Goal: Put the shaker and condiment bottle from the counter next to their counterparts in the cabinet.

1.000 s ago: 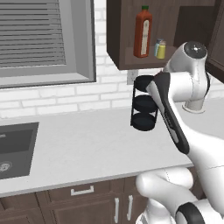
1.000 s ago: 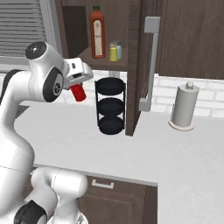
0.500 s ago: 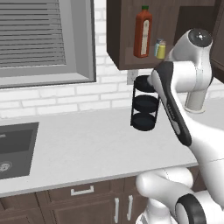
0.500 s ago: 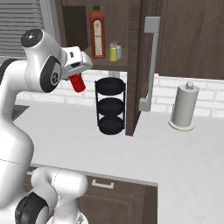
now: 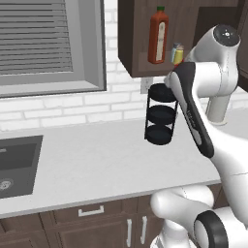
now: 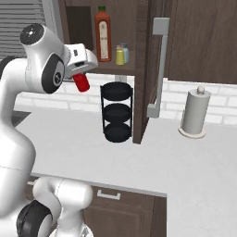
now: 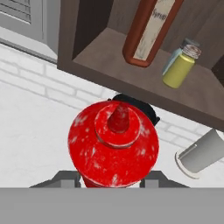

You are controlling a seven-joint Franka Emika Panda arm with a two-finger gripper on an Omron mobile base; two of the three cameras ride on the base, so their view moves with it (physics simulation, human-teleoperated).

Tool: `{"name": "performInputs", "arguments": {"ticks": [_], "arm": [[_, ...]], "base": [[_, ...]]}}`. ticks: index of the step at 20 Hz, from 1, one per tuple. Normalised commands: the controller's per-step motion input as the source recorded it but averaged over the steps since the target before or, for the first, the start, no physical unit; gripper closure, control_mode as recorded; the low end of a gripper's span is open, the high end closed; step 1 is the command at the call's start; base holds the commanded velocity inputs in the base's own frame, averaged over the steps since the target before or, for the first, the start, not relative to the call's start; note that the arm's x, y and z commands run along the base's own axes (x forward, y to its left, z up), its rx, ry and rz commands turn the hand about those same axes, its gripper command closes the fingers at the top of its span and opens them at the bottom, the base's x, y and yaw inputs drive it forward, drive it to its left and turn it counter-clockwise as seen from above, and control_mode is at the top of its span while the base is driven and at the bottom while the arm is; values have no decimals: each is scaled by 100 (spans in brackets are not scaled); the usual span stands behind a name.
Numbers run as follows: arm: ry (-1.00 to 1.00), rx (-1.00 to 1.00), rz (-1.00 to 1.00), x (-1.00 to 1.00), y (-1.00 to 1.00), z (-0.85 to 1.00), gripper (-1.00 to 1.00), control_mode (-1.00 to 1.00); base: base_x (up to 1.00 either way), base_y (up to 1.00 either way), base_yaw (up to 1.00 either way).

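My gripper is shut on the small red condiment bottle, held in the air in front of and just below the open cabinet shelf. In the hand view the bottle's red top sits between my fingers, with the shelf just ahead. On that shelf stand the tall orange-red sauce bottle, the yellow-green shaker and, close behind it, the pale blue shaker.
A black three-tier rack stands on the counter under the cabinet. The open cabinet door with its long handle juts out to the right. A paper towel roll stands further right, and a sink lies at the left.
The arm has lifted the red bottle higher, up to just under the level of the cabinet shelf. The things on the shelf have not moved.
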Motion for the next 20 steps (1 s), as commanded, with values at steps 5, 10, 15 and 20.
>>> {"name": "performInputs", "arguments": {"ticks": [5,10,15,20], "arm": [[-5,2,-7,0,0,3,100,-100],[-4,0,-6,0,2,8,100,-100],[-2,4,-1,2,0,21,100,-100],[0,12,0,9,0,32,100,-100]], "base": [[0,0,0],[0,0,0],[0,0,0],[0,0,0]]}}
